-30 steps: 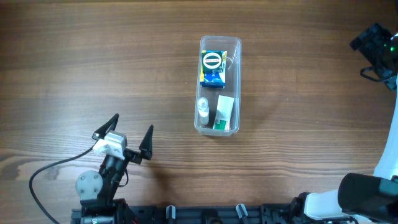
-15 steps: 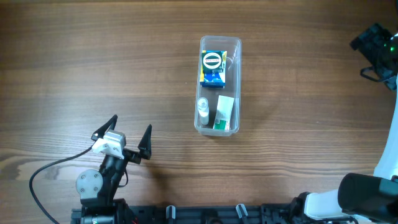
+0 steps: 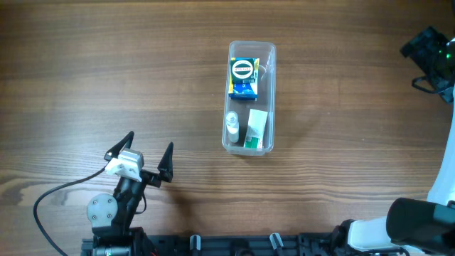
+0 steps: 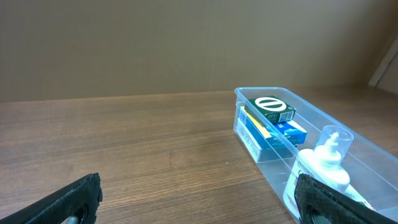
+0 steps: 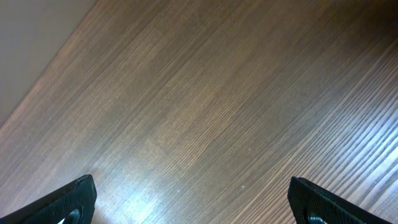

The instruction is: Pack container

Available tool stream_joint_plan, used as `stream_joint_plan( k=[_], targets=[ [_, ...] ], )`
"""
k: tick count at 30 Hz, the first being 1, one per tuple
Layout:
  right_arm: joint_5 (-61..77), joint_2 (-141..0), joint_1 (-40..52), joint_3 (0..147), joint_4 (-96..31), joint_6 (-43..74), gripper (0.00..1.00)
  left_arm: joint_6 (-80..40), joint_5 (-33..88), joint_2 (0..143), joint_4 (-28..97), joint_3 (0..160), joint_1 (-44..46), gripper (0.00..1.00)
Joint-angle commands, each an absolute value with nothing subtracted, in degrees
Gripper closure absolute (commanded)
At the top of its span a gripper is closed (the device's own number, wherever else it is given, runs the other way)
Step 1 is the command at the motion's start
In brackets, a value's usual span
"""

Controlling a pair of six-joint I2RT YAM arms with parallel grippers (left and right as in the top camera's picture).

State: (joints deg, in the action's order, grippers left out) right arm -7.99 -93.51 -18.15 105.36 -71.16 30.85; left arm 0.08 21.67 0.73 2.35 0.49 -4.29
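Left gripper (image 3: 151, 146), wide and empty, sits lower left; right gripper (image 5: 193, 200), equally wide, waits upper right, both well clear of the container (image 3: 273, 99), which looks already packed.

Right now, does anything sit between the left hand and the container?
Nothing visible does. Only bare table lies between the open left hand and the container.

Table (image 3: 106, 71) wood grain, smooth, faint sheen, container (image 3: 273, 107) clear glossy plastic, bottle (image 4: 326, 168) at its 7 o'clock white smooth plastic, my left fingers (image 4: 78, 198) matt black.
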Motion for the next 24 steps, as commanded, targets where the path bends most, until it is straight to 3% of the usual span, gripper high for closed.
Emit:
stream_joint_plan(
  k=[1, 6, 15, 24],
  targets=[
    [-8.6, -88.6, -16.8, 104.3, -70.7, 31.7, 0.0, -0.5, 20.9, 0.2, 2.6, 0.3, -4.5, 0.0],
    [-8.6, -72.0, -10.7, 90.0, -63.7, 31.7, 0.0, -0.5, 20.9, 0.2, 2.6, 0.3, -4.5, 0.0],
    [-9.9, -41.5, -3.2, 66.2, -63.7, 31.6, 0.0, -0.5, 20.9, 0.2, 2.6, 0.3, -4.5, 0.0],
    [7.8, -20.4, -3.2, 38.3, -26.4, 24.2, 0.0, -0.5, 20.9, 0.2, 2.6, 0.3, -4.5, 0.0]
  ],
)
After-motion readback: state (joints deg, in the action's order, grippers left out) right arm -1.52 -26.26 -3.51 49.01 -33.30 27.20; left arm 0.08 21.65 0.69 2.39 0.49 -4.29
